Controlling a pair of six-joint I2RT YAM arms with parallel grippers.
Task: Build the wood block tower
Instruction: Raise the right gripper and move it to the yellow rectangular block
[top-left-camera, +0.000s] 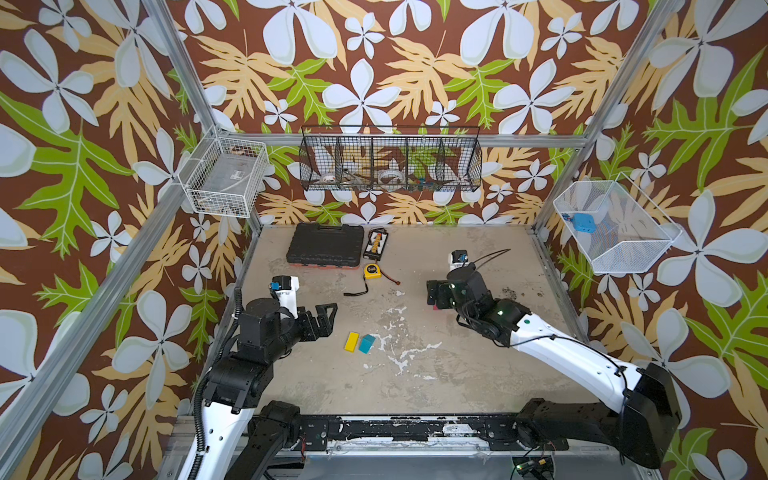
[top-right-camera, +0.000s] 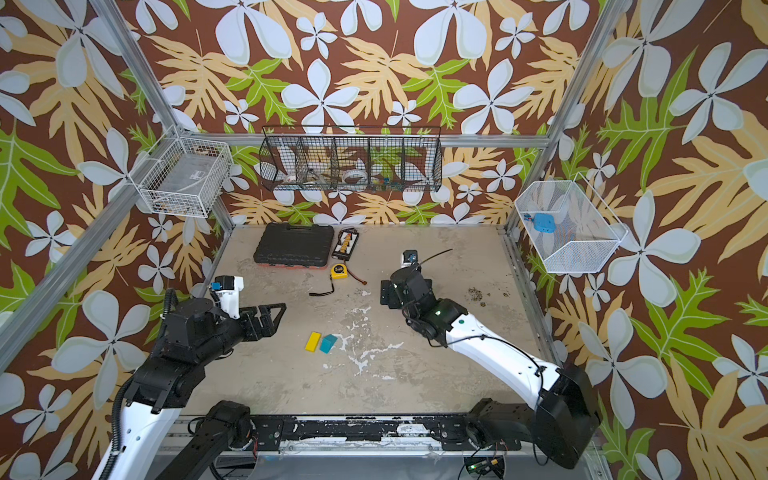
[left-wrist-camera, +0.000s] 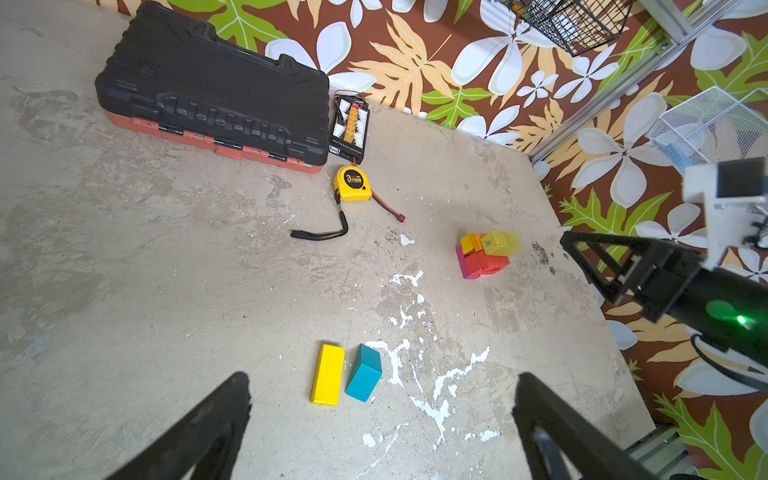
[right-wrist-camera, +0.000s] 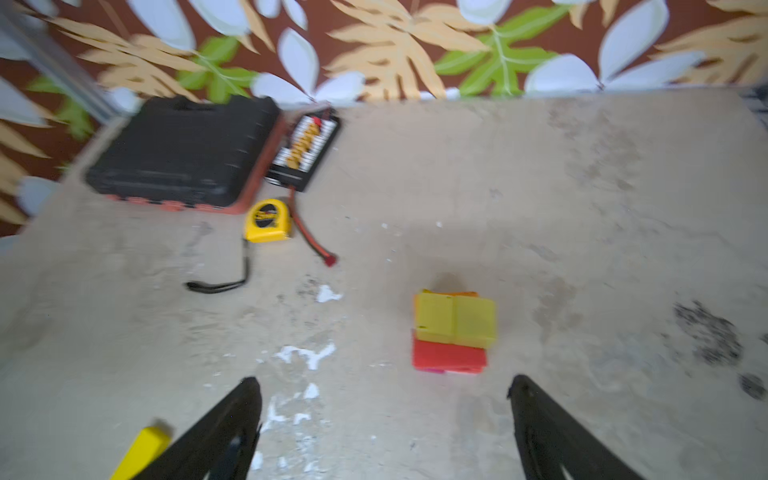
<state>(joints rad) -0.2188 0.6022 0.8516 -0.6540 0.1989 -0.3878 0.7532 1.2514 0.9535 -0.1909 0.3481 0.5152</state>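
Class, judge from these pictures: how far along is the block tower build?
Done: the tower stands as a low stack, magenta at the bottom, then red, orange and yellow on top. In hand: nothing; the right gripper and left gripper are both open and empty. Left: the yellow brick and the teal block lie loose on the table, not yet stacked.

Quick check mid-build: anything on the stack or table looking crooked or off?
Yes. The top yellow block on the tower sits skewed, sticking out past the red layer below, so it may be unsteady. A yellow brick and teal block lie loose on the table, not stacked.
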